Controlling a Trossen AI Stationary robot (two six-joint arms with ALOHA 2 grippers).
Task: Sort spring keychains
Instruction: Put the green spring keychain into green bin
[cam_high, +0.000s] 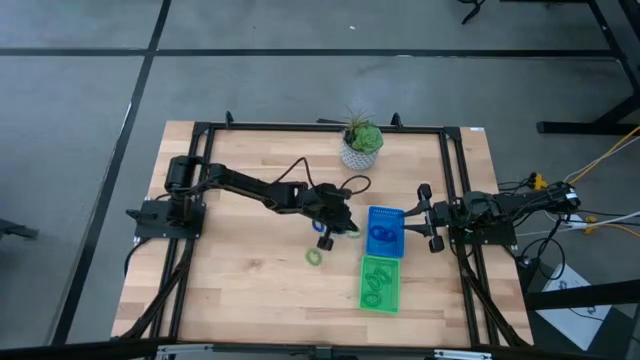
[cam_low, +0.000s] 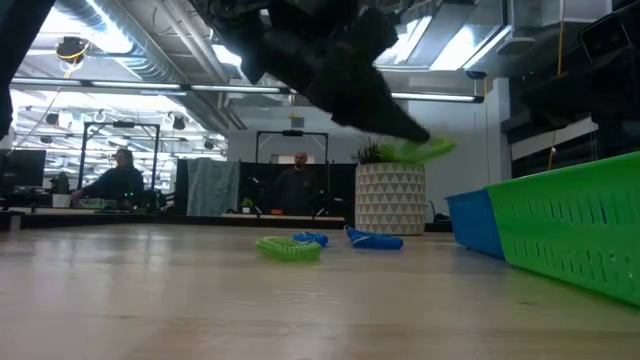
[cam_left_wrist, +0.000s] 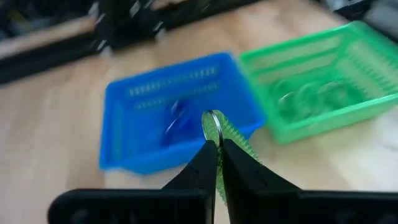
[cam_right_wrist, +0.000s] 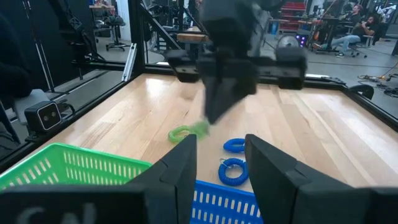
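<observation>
Carrying step now: our left claw (cam_left_wrist: 219, 144) is clenched on a green keychain (cam_left_wrist: 239, 146) beside the blue tray (cam_high: 384, 232); next we need the green tray (cam_high: 379, 284).

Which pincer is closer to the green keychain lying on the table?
Left. The left pincer, shut on another green keychain, hangs just beside the lying green keychain; the right pincer waits open beyond the blue tray.

Wooden counter (cam_high: 240, 290), seen from above. My left arm reaches to centre; my left gripper (cam_high: 338, 228) sits just beside the blue tray (cam_high: 385, 233), a light green spring keychain (cam_high: 353, 233) at my fingers. Green tray (cam_high: 380, 284) adjoins the blue. Loose green keychain (cam_high: 315, 257), blue keychain (cam_high: 324, 241). Potted plant (cam_high: 361, 143). My right gripper (cam_high: 427, 217) waits beside the blue tray.
</observation>
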